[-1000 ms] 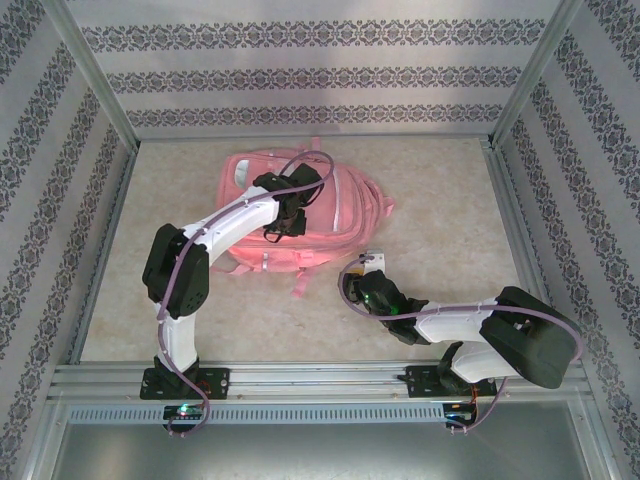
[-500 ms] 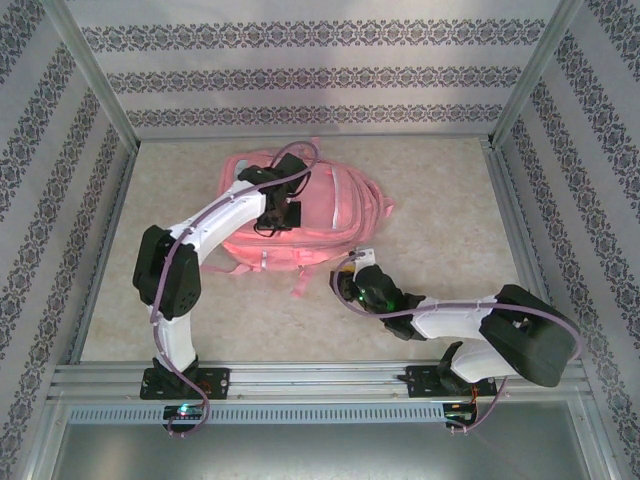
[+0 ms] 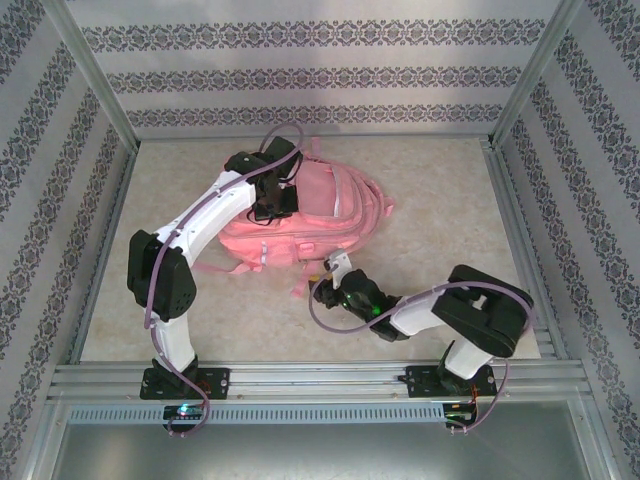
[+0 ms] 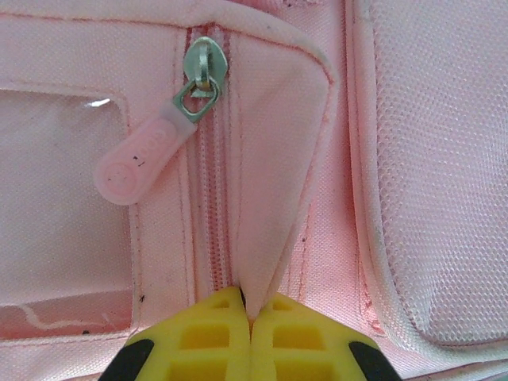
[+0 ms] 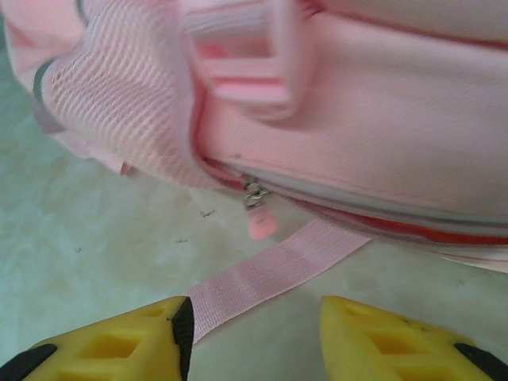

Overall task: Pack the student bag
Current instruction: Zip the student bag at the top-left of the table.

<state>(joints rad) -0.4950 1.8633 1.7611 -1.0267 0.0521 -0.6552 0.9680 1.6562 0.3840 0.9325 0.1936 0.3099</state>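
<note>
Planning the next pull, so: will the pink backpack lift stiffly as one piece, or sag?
Probably sags: on the student bag, the flap folds to a crease where the left tool pinches it, so a pull likely lifts cloth first. Its strap lies limp on the table, apt to trail. Woven fabric looks grippy, not slippery.

Pink student bag [image 3: 320,215] lies flat mid-table, zips closed

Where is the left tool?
In the top external view, the left tool is over the left part of the student bag, shut on a pink flap beside the zipper pull.
</note>
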